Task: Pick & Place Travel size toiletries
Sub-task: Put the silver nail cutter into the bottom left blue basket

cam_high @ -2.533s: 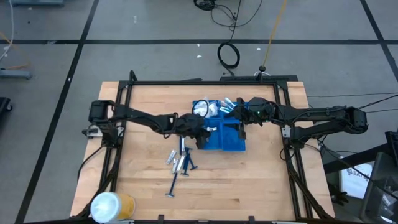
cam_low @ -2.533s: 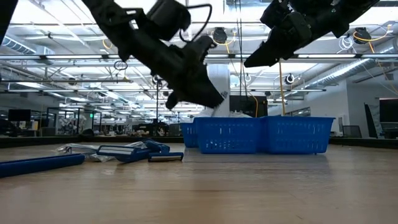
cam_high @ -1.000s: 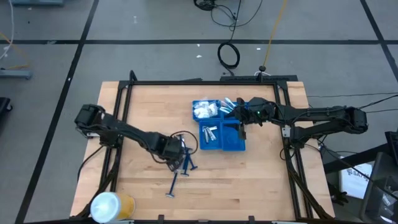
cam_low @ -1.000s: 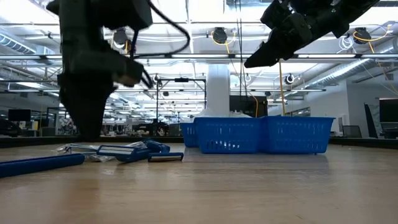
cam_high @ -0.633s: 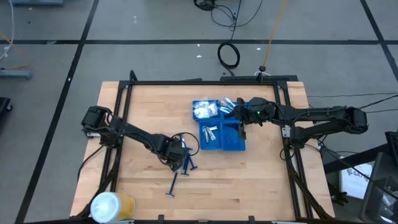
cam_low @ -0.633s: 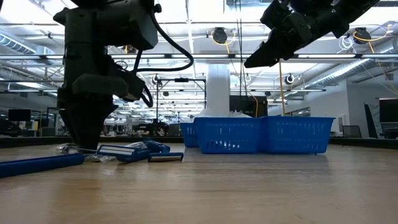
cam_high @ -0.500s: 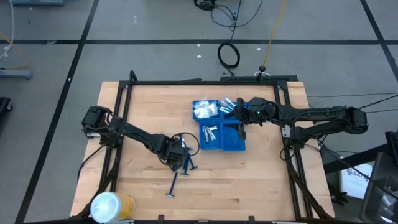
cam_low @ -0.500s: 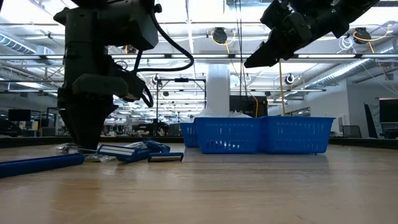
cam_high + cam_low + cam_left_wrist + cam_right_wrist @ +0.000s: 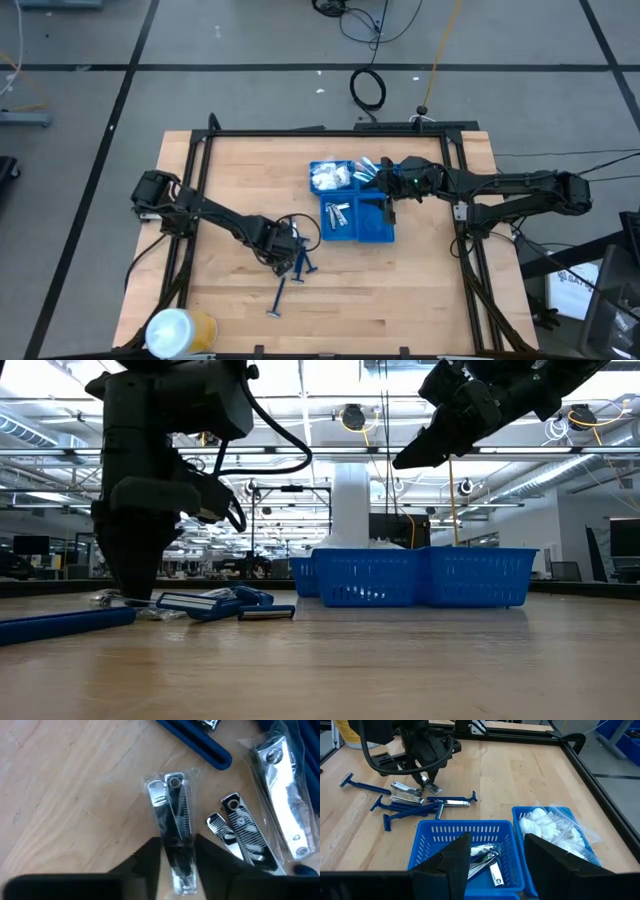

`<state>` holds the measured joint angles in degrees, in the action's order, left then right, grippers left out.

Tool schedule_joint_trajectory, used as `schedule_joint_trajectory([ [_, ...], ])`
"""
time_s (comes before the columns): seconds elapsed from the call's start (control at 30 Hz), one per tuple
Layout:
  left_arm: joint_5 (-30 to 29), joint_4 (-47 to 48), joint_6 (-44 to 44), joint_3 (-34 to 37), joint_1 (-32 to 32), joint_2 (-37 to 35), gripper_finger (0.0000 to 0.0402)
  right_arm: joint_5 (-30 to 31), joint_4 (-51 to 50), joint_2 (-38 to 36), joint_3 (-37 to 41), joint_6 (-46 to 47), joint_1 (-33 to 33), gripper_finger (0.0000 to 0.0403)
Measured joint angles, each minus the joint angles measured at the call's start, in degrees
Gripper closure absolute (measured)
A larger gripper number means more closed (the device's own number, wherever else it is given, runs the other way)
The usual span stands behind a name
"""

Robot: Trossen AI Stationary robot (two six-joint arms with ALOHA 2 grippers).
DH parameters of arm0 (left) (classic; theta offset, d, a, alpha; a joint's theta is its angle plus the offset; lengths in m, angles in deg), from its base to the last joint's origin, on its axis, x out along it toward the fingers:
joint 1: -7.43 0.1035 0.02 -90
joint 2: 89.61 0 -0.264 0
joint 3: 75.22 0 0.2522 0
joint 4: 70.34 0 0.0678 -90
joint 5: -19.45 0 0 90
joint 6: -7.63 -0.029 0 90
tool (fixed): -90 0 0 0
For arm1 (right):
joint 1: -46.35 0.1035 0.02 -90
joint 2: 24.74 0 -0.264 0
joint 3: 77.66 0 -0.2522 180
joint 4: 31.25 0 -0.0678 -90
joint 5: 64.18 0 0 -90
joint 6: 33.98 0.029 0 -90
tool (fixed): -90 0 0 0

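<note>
The left gripper (image 9: 177, 851) pinches a wrapped nail clipper (image 9: 174, 815) flat on the table (image 9: 420, 290); the right gripper (image 9: 497, 855) hovers empty, jaws apart, over the blue tray (image 9: 462, 832)

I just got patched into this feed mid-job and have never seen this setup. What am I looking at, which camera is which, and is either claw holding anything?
Two dark robot arms work at a wooden table. One camera looks straight down, one sits at table-top height, and one rides on each wrist. The left gripper is down at the table, its fingers either side of a wrapped nail clipper that still lies on the wood; more clippers and blue razors lie beside it. The right gripper waits open above the blue tray, holding nothing. The tray already holds clippers in one compartment and a white packet in another. A white-and-yellow tub stands at the table's corner.
</note>
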<state>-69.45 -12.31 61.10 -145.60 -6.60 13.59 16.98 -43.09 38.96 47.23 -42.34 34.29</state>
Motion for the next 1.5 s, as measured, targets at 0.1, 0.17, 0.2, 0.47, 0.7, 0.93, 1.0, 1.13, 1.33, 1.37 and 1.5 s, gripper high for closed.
schedule_joint_trajectory([
  [0.1, 0.38, -0.1, -1.01, -0.01, 0.44, -0.02, 0.0354, 0.0, 0.0, 0.0, 0.0, 0.0, 0.0, 0.0232],
  [0.17, 0.42, -0.16, -1.88, -0.03, 0.91, -0.07, 0.0369, 0.0, 0.0, 0.0, 0.0, 0.0, 0.0, 0.0232],
  [0.2, 0.46, -0.07, -2.11, -0.01, 1.13, -0.33, 0.0369, 0.0, 0.0, 0.0, 0.0, 0.0, 0.0, 0.0232],
  [0.47, -3.3, 1.77, -6.76, -1.63, 1.18, -3.69, 0.0364, 0.0, -0.02, 0.0, 0.0, -0.02, 0.0, 0.0232],
  [0.7, -15.35, -3.02, -14.37, -4.12, 1.54, -10.1, 0.0364, 0.0, 0.0, 0.0, 0.0, -0.25, 0.0, 0.0232],
  [0.93, -20.54, -23.47, -32.57, -4.64, 4.76, -11.48, 0.0356, 0.0, 0.01, 0.0, 0.0, -0.26, 0.0, 0.0232],
  [1.0, -19.18, -29.38, -36.71, -4.73, 6.21, -11.01, 0.0352, 0.01, 0.02, 0.0, 0.0, -0.26, 0.0, 0.0232],
  [1.13, -14.22, -34.4, -39.91, -4.73, 9.45, -9.86, 0.0362, 0.0, 0.0, 0.0, 0.0, -0.05, 0.0, 0.0232],
  [1.33, -11.08, -36.83, -40.26, -4.73, 12.51, -8.06, 0.0364, 0.05, -0.1, 0.0, -0.02, -0.21, 0.0, 0.0232],
  [1.37, -10.53, -36.72, -40.38, -4.73, 12.72, -7.7, 0.0362, 0.04, -0.27, 0.0, 0.0, -0.24, 0.0, 0.0232],
  [1.5, -9.51, -38.58, -41.3, -4.73, 12.95, -6.52, 0.0356, 0.07, -0.44, 0.0, -0.02, -0.76, 0.0, 0.0232],
])
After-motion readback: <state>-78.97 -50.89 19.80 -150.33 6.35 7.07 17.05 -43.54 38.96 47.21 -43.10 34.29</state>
